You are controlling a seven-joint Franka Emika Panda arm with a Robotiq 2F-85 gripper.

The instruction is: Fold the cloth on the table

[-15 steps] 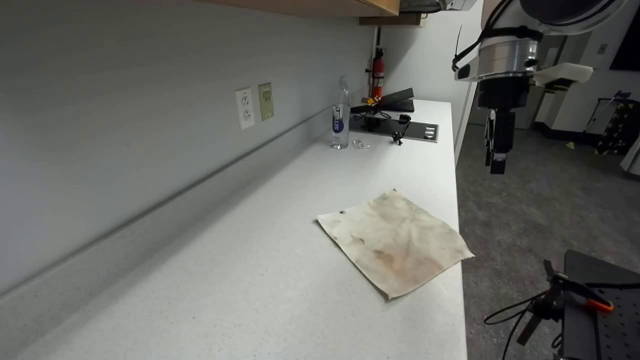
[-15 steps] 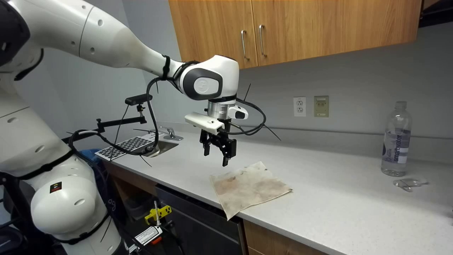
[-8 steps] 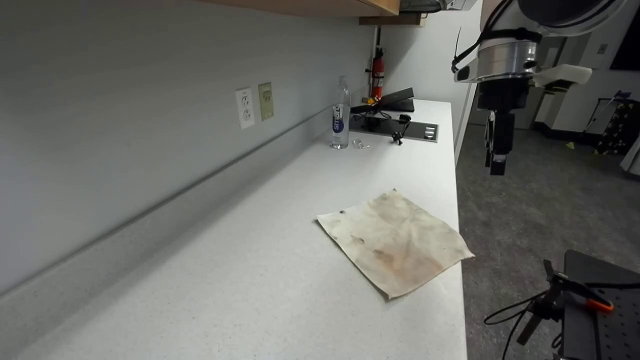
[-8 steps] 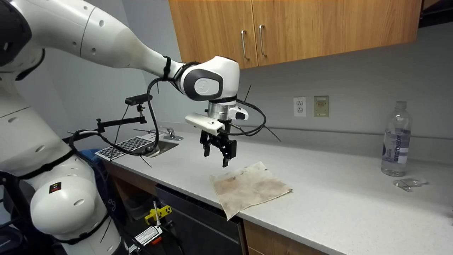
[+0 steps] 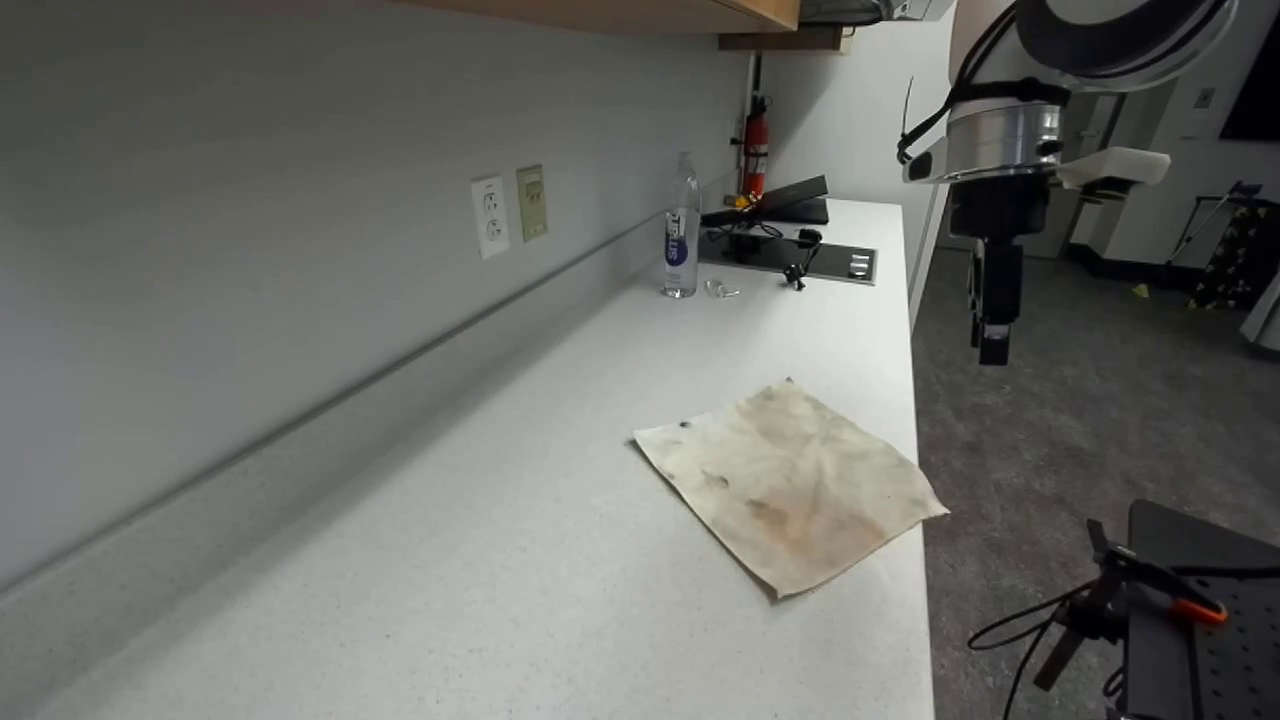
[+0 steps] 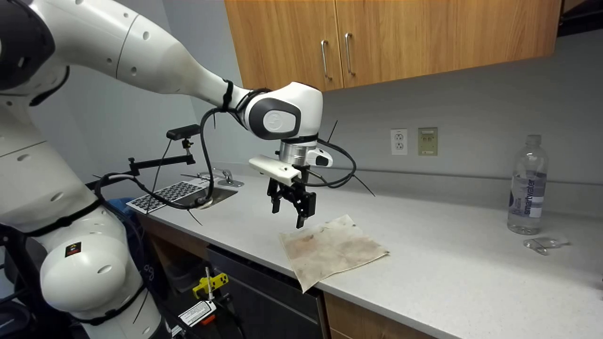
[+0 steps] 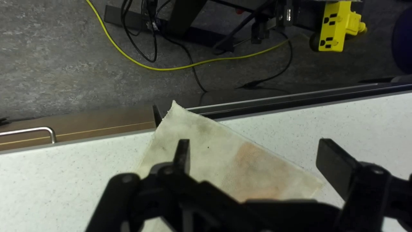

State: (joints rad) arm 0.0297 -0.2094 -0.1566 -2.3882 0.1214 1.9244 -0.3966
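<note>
We judged the step in hand to be the approach: our jaws hung spread wide, holding nothing, higher than the cloth (image 6: 332, 252), which lay unfolded on the table (image 6: 447, 263), one corner poking past its edge. The next move, we reckoned, called for lowering to pinch a corner. The water bottle (image 6: 527, 188) stood well apart, hardly in our way.

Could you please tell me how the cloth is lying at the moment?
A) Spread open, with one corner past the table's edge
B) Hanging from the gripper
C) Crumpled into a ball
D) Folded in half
A: the cloth lies spread open, and one corner pokes out past the edge of the table, as the wrist view also shows.
</note>
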